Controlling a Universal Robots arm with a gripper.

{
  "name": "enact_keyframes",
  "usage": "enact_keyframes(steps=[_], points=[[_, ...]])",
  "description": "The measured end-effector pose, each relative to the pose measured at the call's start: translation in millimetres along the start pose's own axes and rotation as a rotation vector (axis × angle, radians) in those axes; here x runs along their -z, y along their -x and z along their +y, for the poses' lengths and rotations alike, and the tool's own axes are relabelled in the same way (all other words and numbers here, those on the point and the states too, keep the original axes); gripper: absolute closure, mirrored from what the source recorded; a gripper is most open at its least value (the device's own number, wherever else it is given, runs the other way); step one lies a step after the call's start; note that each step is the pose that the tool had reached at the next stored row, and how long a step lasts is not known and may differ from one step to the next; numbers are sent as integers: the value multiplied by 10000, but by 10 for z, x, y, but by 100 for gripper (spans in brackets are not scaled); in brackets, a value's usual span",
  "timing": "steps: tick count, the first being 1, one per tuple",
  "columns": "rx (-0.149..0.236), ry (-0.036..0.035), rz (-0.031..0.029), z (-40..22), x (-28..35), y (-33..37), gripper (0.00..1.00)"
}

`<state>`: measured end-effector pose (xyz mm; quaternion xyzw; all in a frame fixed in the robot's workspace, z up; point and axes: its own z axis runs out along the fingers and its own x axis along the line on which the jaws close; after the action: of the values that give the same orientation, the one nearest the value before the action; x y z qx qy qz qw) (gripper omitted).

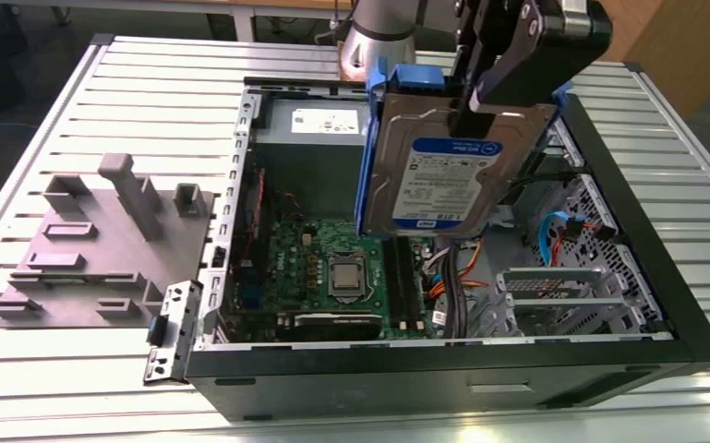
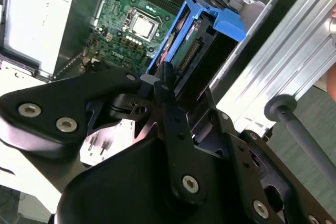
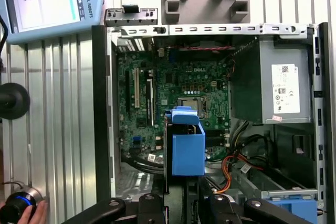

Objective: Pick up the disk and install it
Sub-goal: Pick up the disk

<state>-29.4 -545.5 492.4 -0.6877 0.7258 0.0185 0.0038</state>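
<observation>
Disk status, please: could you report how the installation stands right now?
Gripper shut on disk, at its top edge. Disk upright, hanging above open computer case, not seated. Cables lie loose in case below.

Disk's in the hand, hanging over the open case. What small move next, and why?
Probably shift it toward the exterior view's right: the hand holds the disk upright above the motherboard, while the metal drive bay lies to that side.
</observation>
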Motion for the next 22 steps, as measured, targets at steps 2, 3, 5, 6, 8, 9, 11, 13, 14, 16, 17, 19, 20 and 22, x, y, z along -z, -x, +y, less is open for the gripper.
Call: enact_keyframes(steps=[2,3,5,6,8,9,11,13,14,16,17,19,20,22], points=[[-3,1,2,-2,-3,-42,65],[-4,1,2,-3,-4,-61,65],[-6,1,1,-6,-8,-102,65],[-6,0,1,-7,-11,-122,65],[-8,0,1,-9,-14,-162,65],[-9,0,3,-11,-16,-181,65],[-10,0,0,-13,-22,-217,65],[-11,0,1,-16,-27,-240,65],[-11,0,1,-20,-30,-245,65],[-11,0,1,-36,-33,-249,65],[-10,1,3,-51,-34,-249,65],[-11,0,1,-89,-37,-250,65],[-11,0,1,-115,-38,-249,65],[-10,1,-1,-178,-41,-247,65]])
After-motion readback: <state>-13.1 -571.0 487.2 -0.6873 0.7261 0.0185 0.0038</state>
